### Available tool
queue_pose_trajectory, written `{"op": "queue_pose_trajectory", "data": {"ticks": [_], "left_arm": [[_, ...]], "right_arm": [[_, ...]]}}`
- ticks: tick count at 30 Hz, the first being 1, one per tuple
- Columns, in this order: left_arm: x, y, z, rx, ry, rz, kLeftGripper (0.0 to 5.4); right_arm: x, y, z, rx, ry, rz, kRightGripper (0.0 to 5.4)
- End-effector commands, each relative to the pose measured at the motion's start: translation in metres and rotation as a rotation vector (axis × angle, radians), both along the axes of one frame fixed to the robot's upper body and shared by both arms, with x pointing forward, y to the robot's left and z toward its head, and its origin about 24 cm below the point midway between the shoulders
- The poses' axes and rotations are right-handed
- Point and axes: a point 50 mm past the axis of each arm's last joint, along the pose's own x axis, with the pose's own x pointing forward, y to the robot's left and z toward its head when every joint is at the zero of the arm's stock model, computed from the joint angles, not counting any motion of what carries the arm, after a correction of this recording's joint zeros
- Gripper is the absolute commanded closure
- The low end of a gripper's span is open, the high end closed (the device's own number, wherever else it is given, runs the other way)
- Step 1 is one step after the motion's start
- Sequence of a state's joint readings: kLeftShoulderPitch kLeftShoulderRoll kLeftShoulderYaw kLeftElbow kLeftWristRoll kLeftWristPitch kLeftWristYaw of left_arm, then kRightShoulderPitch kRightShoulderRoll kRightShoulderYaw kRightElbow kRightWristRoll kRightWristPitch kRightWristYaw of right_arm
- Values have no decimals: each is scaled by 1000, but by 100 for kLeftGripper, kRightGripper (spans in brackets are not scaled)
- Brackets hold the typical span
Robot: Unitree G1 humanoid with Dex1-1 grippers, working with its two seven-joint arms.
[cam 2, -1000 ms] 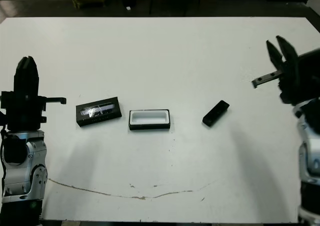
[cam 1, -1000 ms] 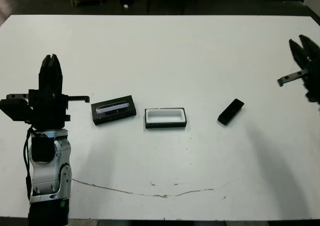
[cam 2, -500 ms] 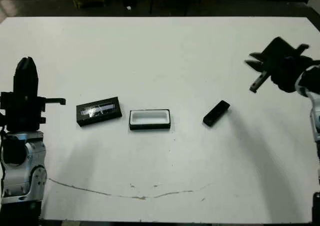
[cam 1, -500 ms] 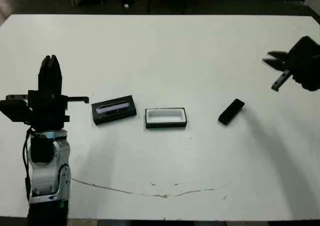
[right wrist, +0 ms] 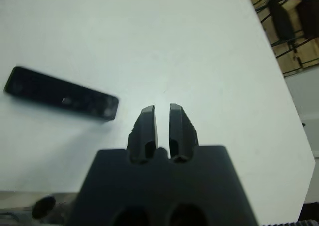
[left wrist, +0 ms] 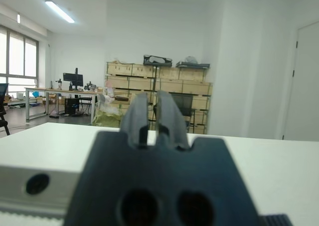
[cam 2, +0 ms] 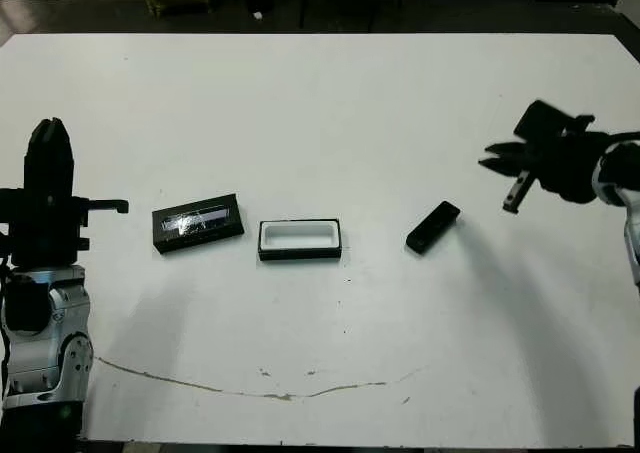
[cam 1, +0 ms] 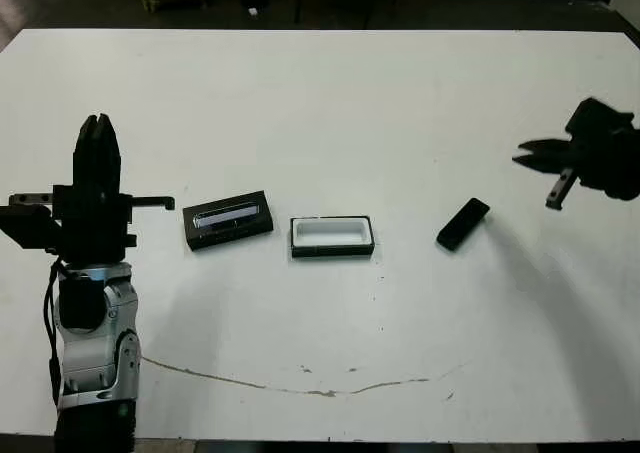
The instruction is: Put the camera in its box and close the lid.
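The camera (cam 1: 462,224) is a slim black bar lying slantwise on the white table, right of centre; it also shows in the right wrist view as the camera (right wrist: 60,100). The box (cam 1: 332,236), black-walled with a white lining, sits open and empty at the middle. The lid (cam 1: 228,219), black with a shiny window strip, lies just left of it. My right gripper (cam 1: 522,156) hovers up and to the right of the camera, pointing left, its fingers (right wrist: 147,118) close together and holding nothing. My left gripper (cam 1: 97,123) stands upright at the far left, shut and empty.
A thin brown line (cam 1: 300,378) runs across the table near its front edge. The table's far edge (cam 1: 320,30) borders a dark floor. The left wrist view looks out over the table at shelves of cardboard boxes (left wrist: 149,76).
My right gripper has turned from pointing up at the table's right edge to pointing left, and has moved inward and down toward the camera. The left arm, box, lid and camera stay put.
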State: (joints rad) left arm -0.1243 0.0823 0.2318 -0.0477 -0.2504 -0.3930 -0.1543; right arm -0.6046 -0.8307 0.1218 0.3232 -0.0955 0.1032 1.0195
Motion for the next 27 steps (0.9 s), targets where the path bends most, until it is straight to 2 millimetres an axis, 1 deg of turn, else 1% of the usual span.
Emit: {"op": "queue_pose_trajectory", "data": {"ticks": [1, 11, 27], "left_arm": [[-1, 2, -6, -7, 35, -4, 538], [-1, 3, -6, -3, 36, 0, 538], [-1, 2, -6, -16, 38, -10, 538]], "right_arm": [[-5, 1, -8, -88, 78, 34, 540], [-6, 6, -16, -146, 226, 74, 540], [-2, 4, -36, -185, 308, 92, 540]]}}
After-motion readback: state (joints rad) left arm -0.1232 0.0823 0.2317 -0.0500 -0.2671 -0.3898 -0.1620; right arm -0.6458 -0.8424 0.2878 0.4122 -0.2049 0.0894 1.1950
